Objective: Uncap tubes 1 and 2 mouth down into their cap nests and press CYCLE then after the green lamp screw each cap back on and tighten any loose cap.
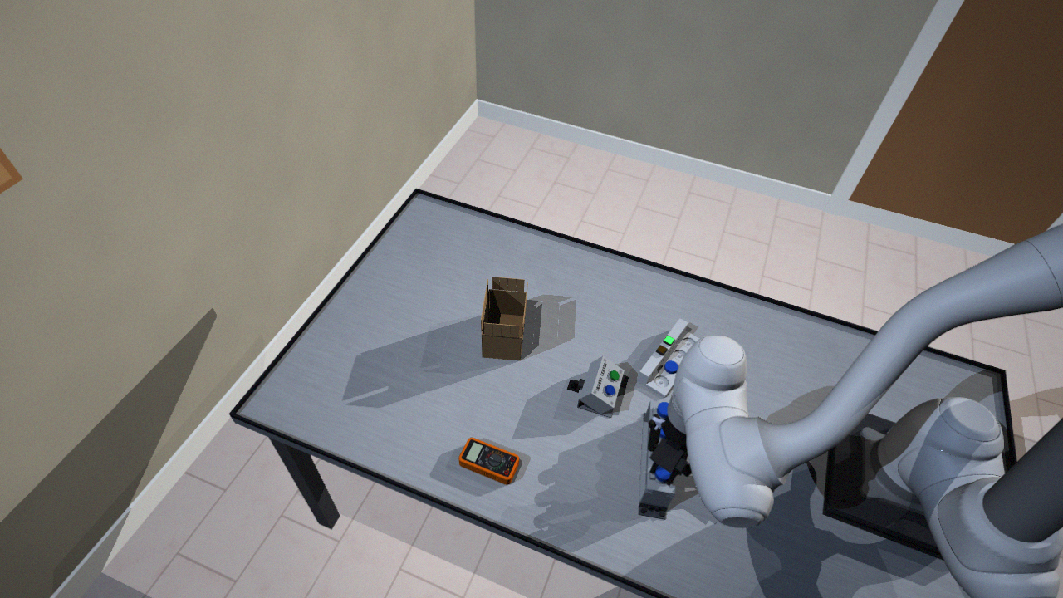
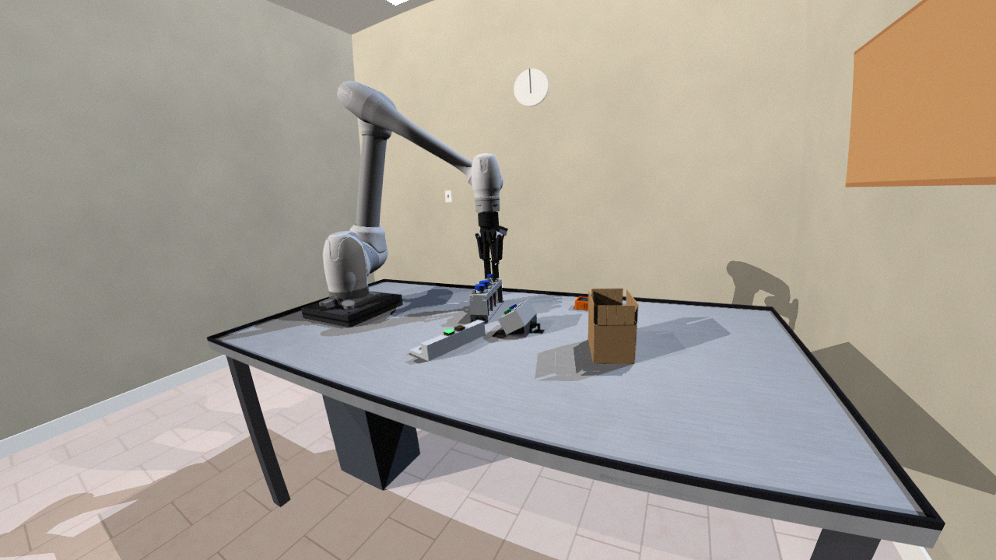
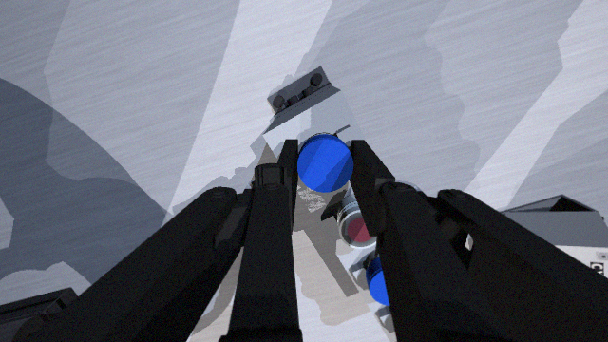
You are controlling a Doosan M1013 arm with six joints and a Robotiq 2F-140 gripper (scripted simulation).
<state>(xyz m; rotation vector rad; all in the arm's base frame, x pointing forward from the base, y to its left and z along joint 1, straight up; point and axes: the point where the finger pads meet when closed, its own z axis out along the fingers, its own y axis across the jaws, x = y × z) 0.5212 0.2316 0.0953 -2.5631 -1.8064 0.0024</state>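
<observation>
My gripper (image 3: 324, 160) (image 1: 663, 464) (image 2: 492, 273) is shut on a blue cap (image 3: 325, 162) and holds it over the near end of the decapping station (image 1: 652, 502) (image 2: 480, 304). The cap hides whatever is under it, so I cannot tell if it sits on a tube. Right beside it an open tube (image 3: 357, 230) shows red liquid. The following tube (image 3: 377, 280) wears a blue cap. Another blue cap (image 1: 671, 365) lies in the white cap tray (image 1: 655, 362) (image 2: 445, 342). The tray's green lamp (image 1: 668, 340) (image 2: 458, 327) is lit.
The key housing (image 1: 603, 386) (image 2: 515, 320) with a blue key (image 1: 609, 389) and a green key (image 1: 614, 374) stands beside the tray. An open cardboard box (image 1: 503, 318) (image 2: 611, 325) stands mid-table. An orange multimeter (image 1: 488, 460) lies near the table's front edge.
</observation>
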